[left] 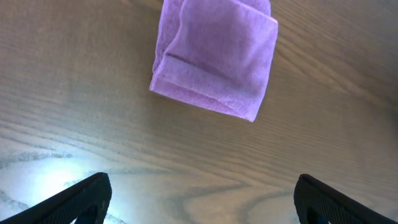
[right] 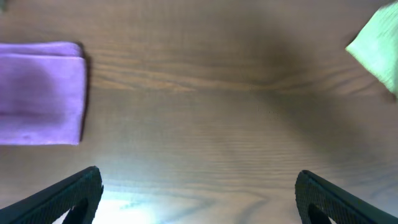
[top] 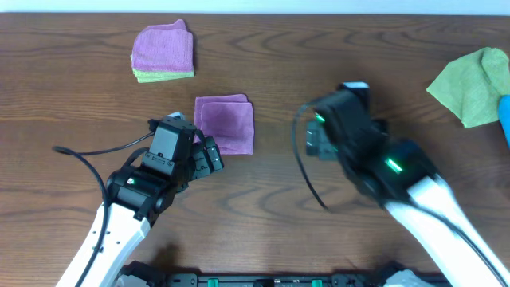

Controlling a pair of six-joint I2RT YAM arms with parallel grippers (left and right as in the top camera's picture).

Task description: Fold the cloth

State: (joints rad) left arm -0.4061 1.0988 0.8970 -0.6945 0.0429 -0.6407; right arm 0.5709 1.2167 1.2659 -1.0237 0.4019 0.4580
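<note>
A purple cloth (top: 225, 122) lies folded into a small square on the wooden table, left of centre. It also shows in the left wrist view (left: 214, 57) and at the left edge of the right wrist view (right: 40, 93). My left gripper (top: 209, 155) is open and empty, just below and left of the cloth; its fingertips show at the bottom corners of the left wrist view (left: 202, 202). My right gripper (top: 315, 135) is open and empty, to the right of the cloth, over bare table (right: 199, 199).
A stack of folded cloths, purple on green (top: 162, 52), sits at the back left. A crumpled green cloth (top: 474, 84) lies at the far right, with a blue object (top: 504, 119) beside it. The green cloth also shows in the right wrist view (right: 376, 50).
</note>
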